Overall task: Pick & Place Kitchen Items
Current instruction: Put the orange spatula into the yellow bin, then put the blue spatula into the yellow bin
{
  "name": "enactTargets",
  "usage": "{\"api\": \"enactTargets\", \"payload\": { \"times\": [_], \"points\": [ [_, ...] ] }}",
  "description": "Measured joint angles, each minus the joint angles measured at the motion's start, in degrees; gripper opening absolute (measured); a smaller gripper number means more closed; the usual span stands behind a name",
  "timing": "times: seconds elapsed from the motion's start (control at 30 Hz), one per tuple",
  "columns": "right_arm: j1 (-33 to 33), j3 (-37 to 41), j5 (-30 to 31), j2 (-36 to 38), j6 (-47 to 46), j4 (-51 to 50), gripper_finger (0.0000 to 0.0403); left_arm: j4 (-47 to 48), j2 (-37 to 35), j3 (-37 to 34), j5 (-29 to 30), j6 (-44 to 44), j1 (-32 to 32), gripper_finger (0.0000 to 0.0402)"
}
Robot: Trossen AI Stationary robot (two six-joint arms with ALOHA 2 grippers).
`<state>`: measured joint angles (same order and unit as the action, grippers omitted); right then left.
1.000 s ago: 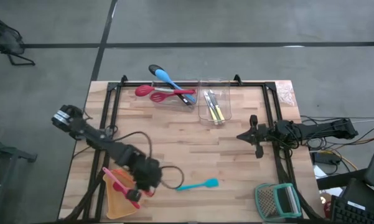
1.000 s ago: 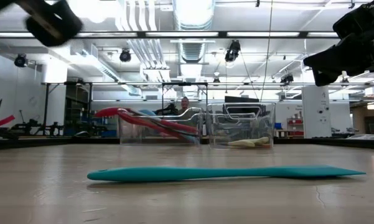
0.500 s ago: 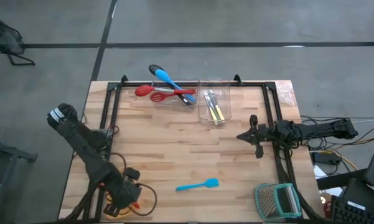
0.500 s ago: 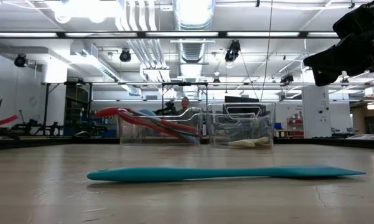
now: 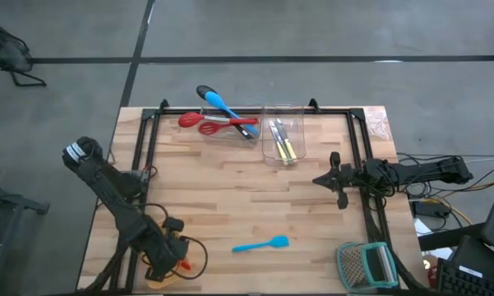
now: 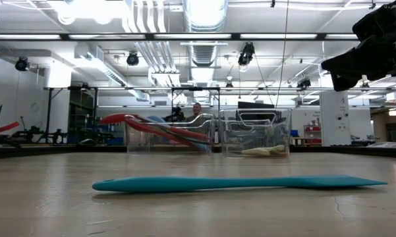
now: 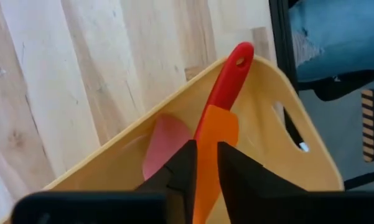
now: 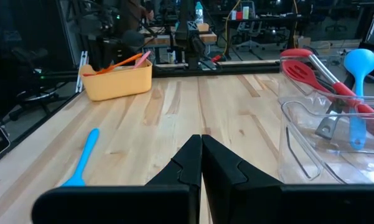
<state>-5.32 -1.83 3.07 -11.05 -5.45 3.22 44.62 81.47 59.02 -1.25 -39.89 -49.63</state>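
- Orange spatula (image 7: 213, 140) is down in the yellow tray (image 7: 271, 140) at the worktop's (image 5: 247, 205) near-left corner, alongside a red one (image 7: 231, 78) and a pink one (image 7: 162, 143).
- Left gripper (image 7: 202, 168) is over the tray, fingers narrow, either side of the orange spatula.
- Teal spatula (image 5: 261, 244) lies loose on the worktop.
- Right gripper (image 5: 319, 179) waits at the right edge, fingers pressed together.

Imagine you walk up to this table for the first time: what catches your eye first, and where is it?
The left tool hangs over the yellow tray at the table's near-left corner, its fingers on either side of an orange spatula beside a red spatula. Alone on the bare wood lies a teal spatula, and red slotted spoons stick out of a clear tub at the far edge.
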Motion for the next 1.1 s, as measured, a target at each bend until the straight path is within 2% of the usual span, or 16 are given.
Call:
{"api": "enactTargets", "payload": {
  "times": [0.27,0.37,0.5,0.57,0.73,0.87,1.1],
  "points": [
    [-0.01,0.0,0.0,-0.02,0.01,0.0,0.0008,-0.25,-0.04,4.06,0.7,0.24,0.0,0.0104],
    [0.0,0.0,0.0,-0.02,-0.09,0.02,0.0009,-2.76,-0.09,6.32,6.12,-0.01,0.69,0.0108],
    [-0.02,0.0,0.0,-0.02,-0.09,0.02,0.0009,-11.63,-0.13,6.39,19.32,1.34,1.31,0.0108],
    [-0.01,0.0,0.0,-0.02,0.02,0.01,0.0008,-14.34,0.11,6.17,22.0,3.4,1.57,0.0109],
    [-0.02,0.0,-0.01,-0.02,-0.01,0.01,0.0008,-19.46,0.35,5.19,23.42,7.08,2.88,0.011],
    [-0.01,0.0,0.0,0.0,-0.05,0.01,0.0009,-27.67,1.1,3.03,24.66,9.84,6.4,0.0113],
    [0.0,0.0,-0.02,0.0,0.02,0.02,0.0008,-43.97,9.81,2.01,24.74,19.68,12.69,0.0145]
  ]
}}
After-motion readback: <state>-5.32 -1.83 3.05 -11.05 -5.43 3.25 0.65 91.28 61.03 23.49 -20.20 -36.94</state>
